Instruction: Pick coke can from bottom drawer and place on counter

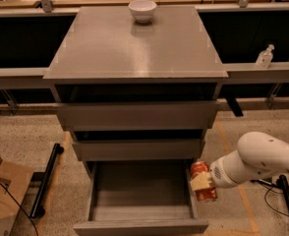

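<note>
The white robot arm reached in from the right. Its end effector (202,182) was closed around the small red coke can with silver ends (206,193), and a pale finger (198,182) crossed the can's middle. The can was standing almost straight up, over the right side wall of the big grey bottom drawer (140,226). That drawer was pulled open (the two thinner grey drawers above it stuck out only a little). The smooth grey counter (134,48) on top of the cabinet carried a round white bowl (142,10) near its back edge, far from the can.
</note>
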Controlling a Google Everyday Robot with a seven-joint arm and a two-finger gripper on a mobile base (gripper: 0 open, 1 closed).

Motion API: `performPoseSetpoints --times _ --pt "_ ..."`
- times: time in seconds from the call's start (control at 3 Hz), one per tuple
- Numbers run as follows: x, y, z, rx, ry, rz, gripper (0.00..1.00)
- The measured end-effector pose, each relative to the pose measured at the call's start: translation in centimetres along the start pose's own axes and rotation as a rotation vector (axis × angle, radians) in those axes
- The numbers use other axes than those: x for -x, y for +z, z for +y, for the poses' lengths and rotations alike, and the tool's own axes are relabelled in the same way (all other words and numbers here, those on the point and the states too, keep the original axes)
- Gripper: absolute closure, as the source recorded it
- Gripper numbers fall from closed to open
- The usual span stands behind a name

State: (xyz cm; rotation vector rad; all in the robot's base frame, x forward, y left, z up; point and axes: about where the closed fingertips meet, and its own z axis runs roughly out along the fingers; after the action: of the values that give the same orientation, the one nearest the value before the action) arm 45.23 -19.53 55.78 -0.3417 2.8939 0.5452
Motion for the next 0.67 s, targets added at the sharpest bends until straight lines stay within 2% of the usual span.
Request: performPoseSetpoints --times 0.33,0.67 --pt "0.6 -6.9 1.4 -0.051 -0.044 -0.083 1.0" --pt "1.4 -12.8 4.4 -0.111 -0.112 -0.191 1.0"
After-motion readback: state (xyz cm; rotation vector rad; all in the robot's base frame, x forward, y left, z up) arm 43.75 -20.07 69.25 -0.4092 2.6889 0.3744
